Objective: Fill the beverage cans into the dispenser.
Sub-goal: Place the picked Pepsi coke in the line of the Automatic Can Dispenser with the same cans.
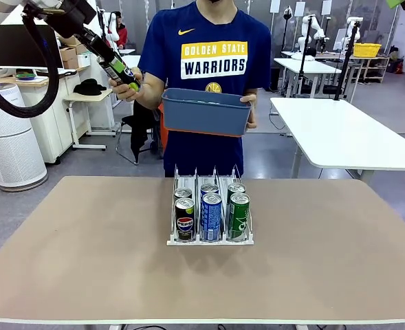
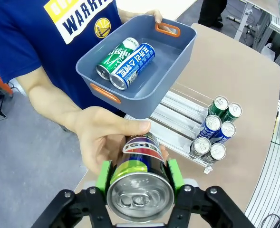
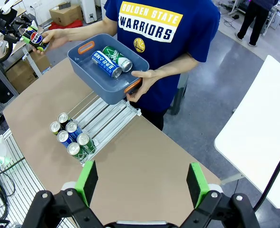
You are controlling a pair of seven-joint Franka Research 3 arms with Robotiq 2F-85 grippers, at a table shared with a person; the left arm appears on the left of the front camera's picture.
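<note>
A dark Pepsi can lies between the green pads of my left gripper, which is shut on it. A person's hand still grips its far end. This happens high at the far left, beyond the table. The person's other hand holds a blue bin with a green can and a blue-and-white can lying in it. The dispenser stands mid-table with several cans upright at its front, a Pepsi, a blue one and a green one foremost. My right gripper hangs open high above the table.
The rear halves of the dispenser lanes are bare. The person stands at the table's far edge, behind the dispenser. The tan tabletop spreads wide on both sides of the rack. A white table stands far right.
</note>
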